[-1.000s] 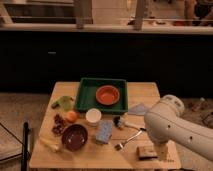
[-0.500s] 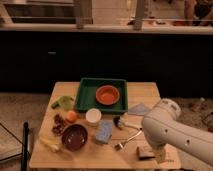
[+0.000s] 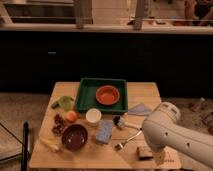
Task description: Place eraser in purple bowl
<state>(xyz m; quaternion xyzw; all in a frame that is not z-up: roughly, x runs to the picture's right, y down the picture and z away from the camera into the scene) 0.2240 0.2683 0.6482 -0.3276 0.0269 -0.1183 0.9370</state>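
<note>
The eraser [image 3: 144,152], a small dark brown block, lies near the table's front right edge, partly covered by my arm. My gripper [image 3: 158,158] hangs at the end of the white arm [image 3: 165,130], right beside or over the eraser; most of it is hidden by the arm. The purple bowl [image 3: 75,136], glossy and dark inside, stands at the front left of the table, well left of the gripper.
A green tray [image 3: 86,93] at the back holds an orange bowl [image 3: 107,94]. A white cup [image 3: 93,116], blue-grey sponge [image 3: 105,131], brush [image 3: 122,121], fork [image 3: 127,141] and blue cloth [image 3: 140,109] lie mid-table. Fruit [image 3: 72,116] and a banana [image 3: 50,144] lie left.
My arm has moved down slightly toward the table's front right, the gripper still open. The things on the table have not moved.
</note>
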